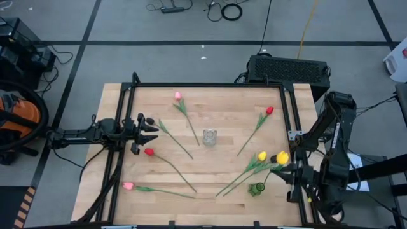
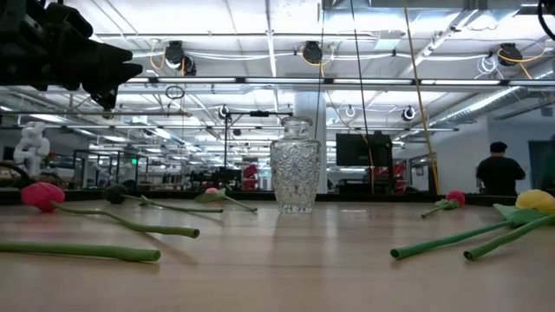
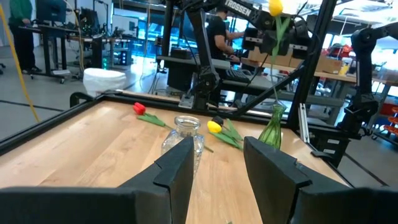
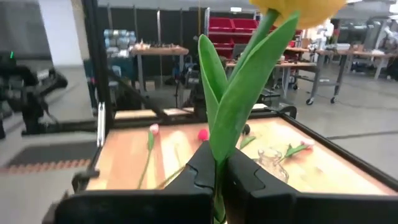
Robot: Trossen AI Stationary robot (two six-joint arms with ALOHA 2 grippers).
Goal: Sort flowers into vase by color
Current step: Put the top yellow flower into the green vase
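A clear glass vase [image 1: 209, 137] stands mid-table. A small green vase [image 1: 256, 188] stands near the front right. My right gripper [image 4: 217, 165] is above the green vase, shut on an upright yellow tulip [image 1: 282, 157]. Lying flat on the table are another yellow tulip [image 1: 261, 156], two red tulips [image 1: 269, 110] [image 1: 149, 152], two pink tulips [image 1: 177, 95] [image 1: 128, 186] and two dark-headed tulips [image 1: 150, 119]. My left gripper [image 3: 217, 168] waits open at the table's left edge, holding nothing. My right gripper pinches the yellow tulip's stem [image 4: 217, 177] between its two fingers, just under the leaves. The fingers lie level and across the stem. The tulip stands upright, head above the fingers. In the left wrist view its lower stem [image 3: 274, 93] reaches down to the green vase's mouth.
A black frame [image 1: 210, 84] runs around the table's edges. The lying yellow tulip's stem [image 1: 238, 181] ends well to the left of the green vase. Beyond the table are benches, a vacuum cleaner [image 1: 16, 121] and a person [image 2: 498, 178] far off.
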